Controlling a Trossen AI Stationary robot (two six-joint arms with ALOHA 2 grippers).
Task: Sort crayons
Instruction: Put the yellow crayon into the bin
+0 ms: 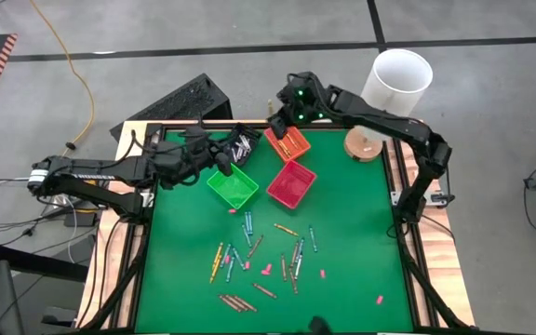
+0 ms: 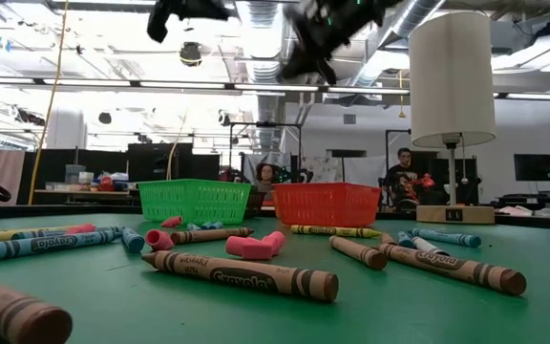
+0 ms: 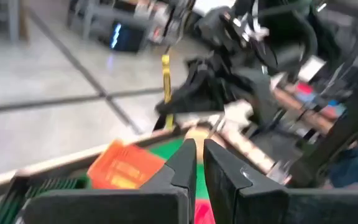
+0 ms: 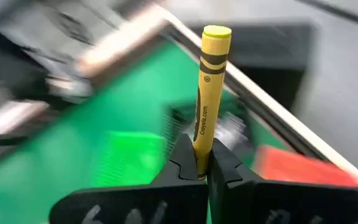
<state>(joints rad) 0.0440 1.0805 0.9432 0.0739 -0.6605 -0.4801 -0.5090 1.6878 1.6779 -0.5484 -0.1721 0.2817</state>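
Observation:
Many crayons (image 1: 249, 251) lie loose on the green mat's near half and show close up in the low view (image 2: 242, 275). My right gripper (image 1: 280, 126) is high over the orange bin (image 1: 293, 145) at the mat's far edge, shut on a yellow crayon (image 4: 207, 93). My left gripper (image 1: 221, 160) hovers over the far corner of the green bin (image 1: 234, 188). Its fingers (image 3: 199, 158) are closed with only a slit between them, and nothing is in them. My right gripper pinches the yellow crayon between its two fingertips, near one end (image 4: 201, 155). Most of its length, up to the flat end (image 4: 217, 32), sticks out crosswise to the fingers. It is lifted clear of the bins and the mat.
A red bin (image 1: 292, 184) stands beside the green one, and a black bin (image 1: 242, 143) is at the far edge beside the orange one. A lamp with a white shade (image 1: 400, 79) stands at the far right corner. Small pink bits (image 1: 266, 270) lie among the crayons.

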